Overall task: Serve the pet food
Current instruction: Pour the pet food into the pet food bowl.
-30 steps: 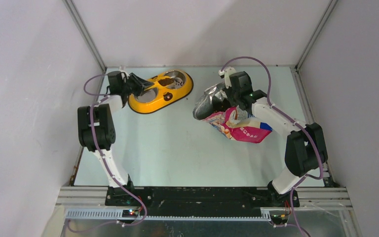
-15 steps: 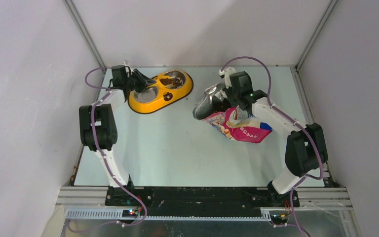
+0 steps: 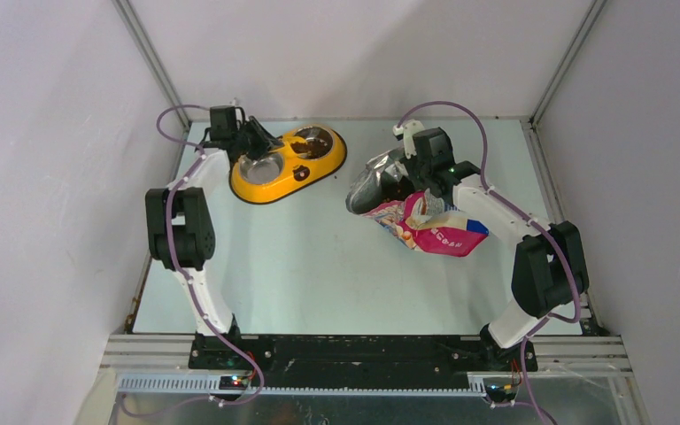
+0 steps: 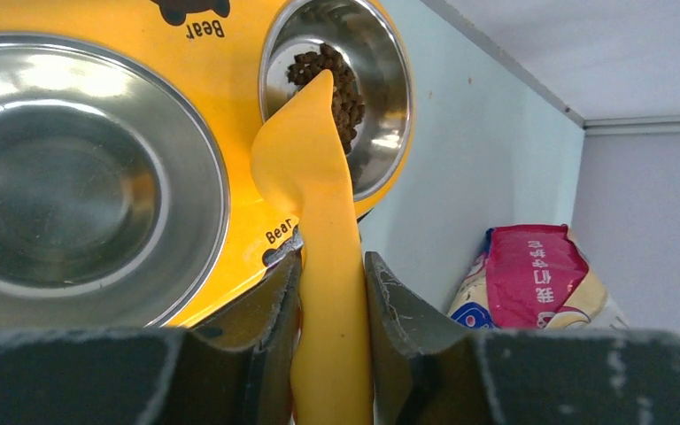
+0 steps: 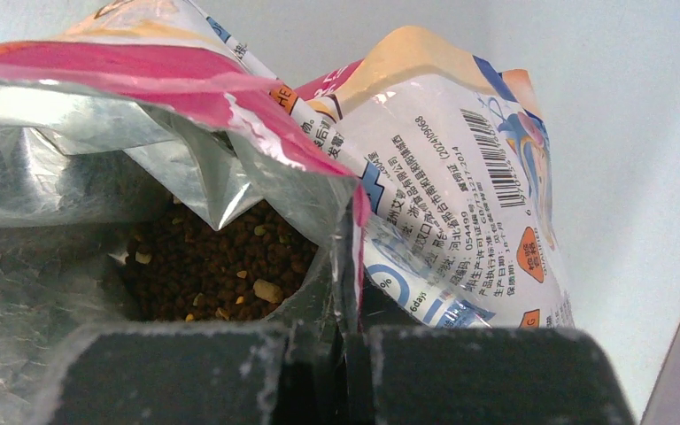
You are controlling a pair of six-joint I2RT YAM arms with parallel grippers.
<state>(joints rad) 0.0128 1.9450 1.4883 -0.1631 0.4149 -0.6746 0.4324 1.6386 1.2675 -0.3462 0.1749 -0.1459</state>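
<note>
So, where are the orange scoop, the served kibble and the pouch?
orange scoop [image 4: 305, 177], left wrist view, its curved back.
kibble [image 4: 347, 97], left wrist view, middle of the pile.
pouch [image 3: 438, 235], top external view, pink lower part.

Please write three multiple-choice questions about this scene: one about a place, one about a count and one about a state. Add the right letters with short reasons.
1. Toward what does the tip of the orange scoop reach?
A. the far bowl
B. the near bowl
C. straight up

2. How many steel bowls does the yellow feeder have?
A. one
B. two
C. three

3. In what state is the pouch?
A. sealed
B. open, with pellets inside
C. open and empty

Answers:
1 A: held by the left gripper, the scoop's tip overlaps the kibble in the far bowl.
2 B: two bowls sit side by side, and the near one is bare.
3 B: the right gripper pinches the opened edge, and brown pellets show inside.
</note>
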